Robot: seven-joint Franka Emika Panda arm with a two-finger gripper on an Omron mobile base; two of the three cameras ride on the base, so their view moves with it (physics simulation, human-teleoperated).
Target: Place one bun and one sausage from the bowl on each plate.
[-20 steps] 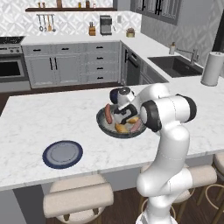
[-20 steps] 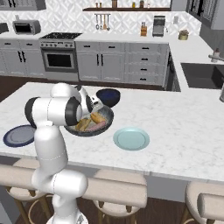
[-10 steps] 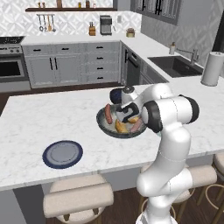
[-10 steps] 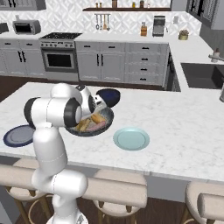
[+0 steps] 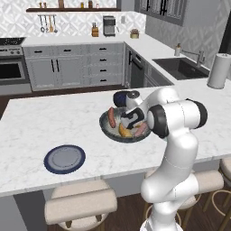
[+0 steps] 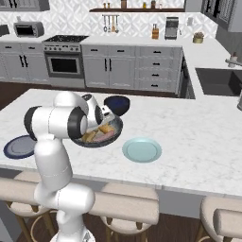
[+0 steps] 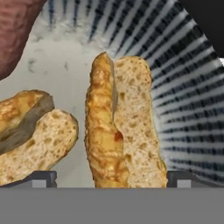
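The gripper point(image 7: 107, 177), jaws apart, has sunk lower over a bun point(image 7: 120, 127) in the bowl point(image 5: 108, 131).

Buns point(image 7: 120, 127) in bowl point(image 5: 108, 132) btwn plates point(image 6: 142, 149), on counter point(image 5: 54, 122).

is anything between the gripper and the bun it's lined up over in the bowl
Nothing visible. The open gripper hangs right over the split bun in the bowl, one finger on each side. A second bun lies apart beside it.
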